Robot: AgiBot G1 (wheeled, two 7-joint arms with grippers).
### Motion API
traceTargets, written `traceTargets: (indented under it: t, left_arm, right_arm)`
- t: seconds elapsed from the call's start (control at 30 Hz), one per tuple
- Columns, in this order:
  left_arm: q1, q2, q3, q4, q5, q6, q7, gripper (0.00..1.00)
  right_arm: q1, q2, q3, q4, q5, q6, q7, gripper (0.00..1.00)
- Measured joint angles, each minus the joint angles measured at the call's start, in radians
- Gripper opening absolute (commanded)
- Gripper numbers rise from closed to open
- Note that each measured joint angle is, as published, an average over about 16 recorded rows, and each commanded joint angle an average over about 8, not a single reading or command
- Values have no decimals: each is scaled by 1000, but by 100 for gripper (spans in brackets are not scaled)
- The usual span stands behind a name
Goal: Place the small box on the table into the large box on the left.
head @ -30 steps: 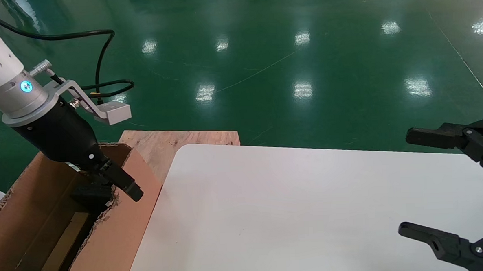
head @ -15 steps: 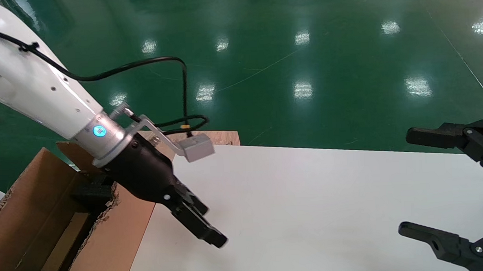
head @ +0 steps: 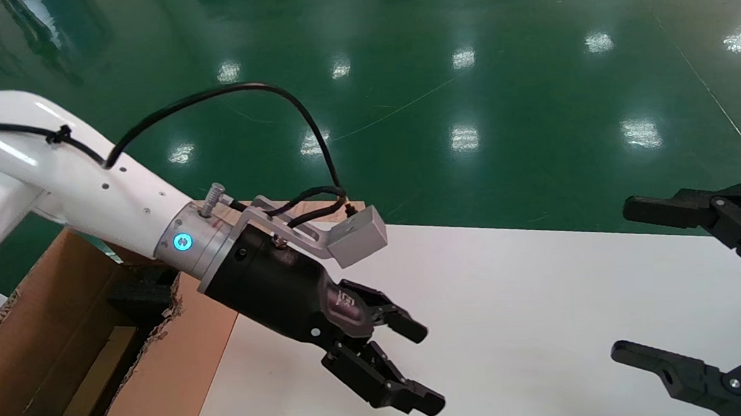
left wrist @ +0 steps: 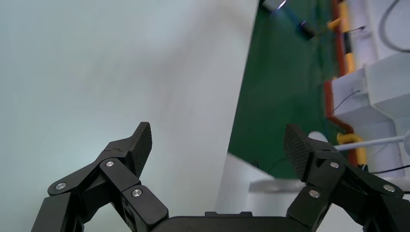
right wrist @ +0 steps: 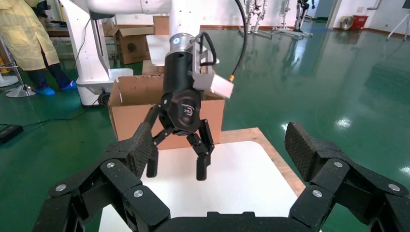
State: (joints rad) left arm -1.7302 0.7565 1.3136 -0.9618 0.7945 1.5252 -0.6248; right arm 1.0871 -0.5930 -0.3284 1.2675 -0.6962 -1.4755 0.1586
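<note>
We see the left gripper's (head: 408,362) black fingers (left wrist: 138,147) spread wide with nothing between them, hanging over the smooth white table (head: 537,301) just past its left edge. The small plain brown box (head: 99,373) sits down inside the big torn-edged brown cardboard box (head: 165,373) on the left, long axis running roughly along that carton's length, beside black foam pieces (head: 140,299). The right gripper (head: 692,281) is parked over the table's right side, fingers also apart.
</note>
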Motion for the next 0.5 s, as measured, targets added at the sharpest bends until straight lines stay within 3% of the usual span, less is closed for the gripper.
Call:
traceTargets:
  t: [0.27, 0.5]
  left_arm:
    - [178, -40, -281, -88, -17, -8, 119, 100]
    - [256, -57, -404, -126, -25, -12, 171, 100]
  right_arm:
    - [0, 0, 0, 0, 0, 0, 0, 100]
    - [0, 0, 0, 0, 0, 0, 0, 100]
